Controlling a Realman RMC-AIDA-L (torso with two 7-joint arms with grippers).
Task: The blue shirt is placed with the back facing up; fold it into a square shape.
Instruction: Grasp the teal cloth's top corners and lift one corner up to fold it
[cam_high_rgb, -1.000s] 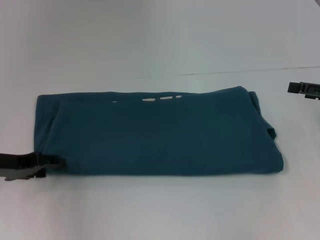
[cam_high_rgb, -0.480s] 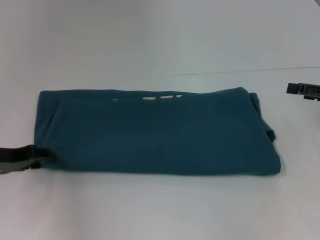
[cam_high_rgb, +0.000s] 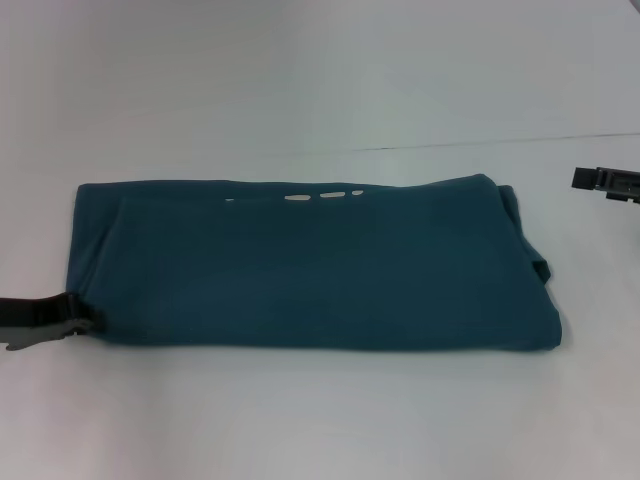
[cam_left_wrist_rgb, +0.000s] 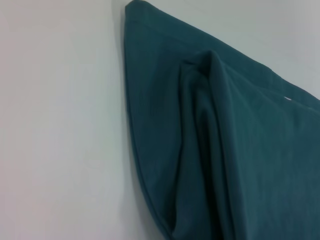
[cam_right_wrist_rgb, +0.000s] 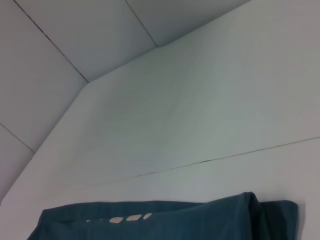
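The blue shirt (cam_high_rgb: 310, 265) lies on the white table (cam_high_rgb: 300, 420) as a long flat band running left to right, with a few small light gaps along its far edge. My left gripper (cam_high_rgb: 80, 320) is low at the band's near left corner, touching the cloth edge. The left wrist view shows the left end of the shirt (cam_left_wrist_rgb: 225, 140) close up, with a raised ridge of bunched fabric. My right gripper (cam_high_rgb: 603, 182) hovers at the right edge of the head view, clear of the shirt. Its wrist view catches only the shirt's far edge (cam_right_wrist_rgb: 165, 220).
A thin seam (cam_high_rgb: 500, 142) crosses the table behind the shirt. Bare white tabletop surrounds the shirt on all sides, and light wall panels (cam_right_wrist_rgb: 75, 40) rise beyond the table's far edge.
My left gripper has drawn back to the left, from over the shirt's near left corner to its very edge. The right gripper has stayed put.
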